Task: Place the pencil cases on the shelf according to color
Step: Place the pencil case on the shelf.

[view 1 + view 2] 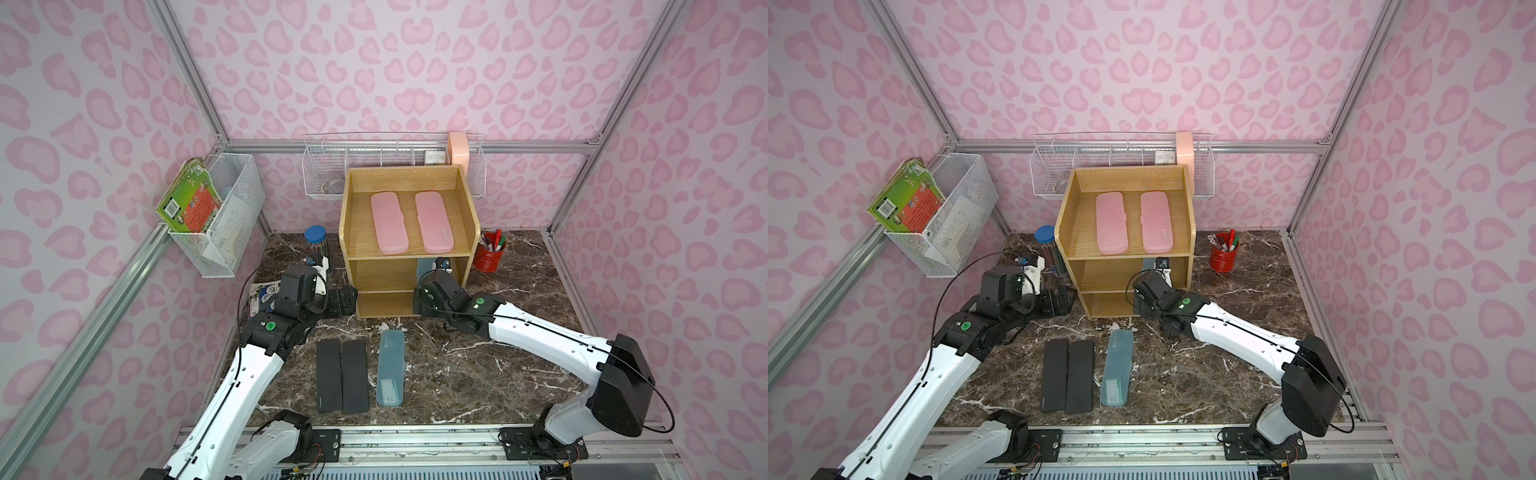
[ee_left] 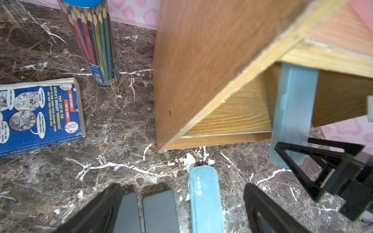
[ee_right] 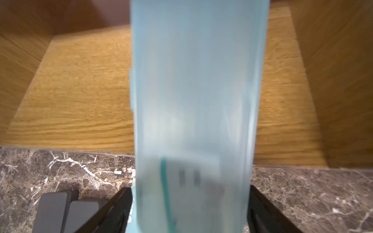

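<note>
Two pink pencil cases (image 1: pixel 389 222) (image 1: pixel 433 221) lie side by side on top of the wooden shelf (image 1: pixel 409 174). On the marble in front lie two black cases (image 1: pixel 329 376) (image 1: pixel 355 376) and a teal case (image 1: pixel 390 368). A second teal case (image 2: pixel 294 105) leans with its far end inside the middle tier. Its near end sits between the fingers of my right gripper (image 3: pixel 190 193), which is closed on the case. My left gripper (image 2: pixel 182 187) hangs open at the shelf's left front corner, above the far ends of the cases on the marble.
A clear pencil tube (image 1: pixel 315 237) with a blue lid stands left of the shelf, with a blue book (image 2: pixel 40 115) lying near it. A red pen cup (image 1: pixel 490 255) stands to the shelf's right. White wire baskets (image 1: pixel 224 216) (image 1: pixel 324 174) hang on the walls.
</note>
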Tool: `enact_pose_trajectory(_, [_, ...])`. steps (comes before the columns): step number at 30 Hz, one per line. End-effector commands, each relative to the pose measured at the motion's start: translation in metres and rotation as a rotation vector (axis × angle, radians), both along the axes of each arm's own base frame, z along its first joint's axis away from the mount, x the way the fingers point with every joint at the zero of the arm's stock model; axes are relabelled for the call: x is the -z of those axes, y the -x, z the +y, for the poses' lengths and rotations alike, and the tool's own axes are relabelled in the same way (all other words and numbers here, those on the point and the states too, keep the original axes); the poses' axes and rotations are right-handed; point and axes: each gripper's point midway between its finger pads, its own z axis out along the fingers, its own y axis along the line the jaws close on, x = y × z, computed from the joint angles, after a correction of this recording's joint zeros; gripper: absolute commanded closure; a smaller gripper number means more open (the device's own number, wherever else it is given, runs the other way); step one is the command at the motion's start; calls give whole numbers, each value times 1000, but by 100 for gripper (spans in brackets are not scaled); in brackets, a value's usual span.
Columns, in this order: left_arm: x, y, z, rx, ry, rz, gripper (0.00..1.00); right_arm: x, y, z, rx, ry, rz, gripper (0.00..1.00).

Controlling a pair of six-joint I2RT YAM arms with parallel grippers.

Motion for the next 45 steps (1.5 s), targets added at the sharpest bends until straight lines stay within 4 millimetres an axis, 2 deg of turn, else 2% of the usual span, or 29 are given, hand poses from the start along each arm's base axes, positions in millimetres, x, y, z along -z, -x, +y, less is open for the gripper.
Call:
enact_pose_trajectory(1, [-3,1,-10,46,36,-5,1,-13,-11,6,34,-79,-30,8])
enact_pose_trajectory(9, [2,1,-14,52,70,19,1,-33,-12,5,34,-116,-63,6])
enact_pose_trajectory(14, [0,2,-10,32,54,6,1,-54,2,14,-34,-145,-100,6])
enact_pose_trajectory(25, [2,3,-7,28,43,13,1,-60,37,0,-43,-160,-114,5])
enact_pose_trajectory(31, [1,4,-4,20,33,7,1,-54,57,-10,-28,-145,-105,6])
enact_pose_trajectory(32, [1,4,-4,18,30,8,1,-53,61,-10,-30,-140,-102,10])
enact_pose_trajectory(35, [0,5,-1,10,27,1,1,-47,75,-4,-60,-134,-86,34])
enact_pose_trajectory(39, [2,4,-3,13,34,5,1,-42,89,22,-143,-197,-74,55])
enact_pose_trajectory(42, [3,4,-3,15,38,12,1,-33,89,42,-194,-231,-67,62])
enact_pose_trajectory(45, [4,4,-3,11,37,15,1,-21,82,56,-217,-223,-55,62])
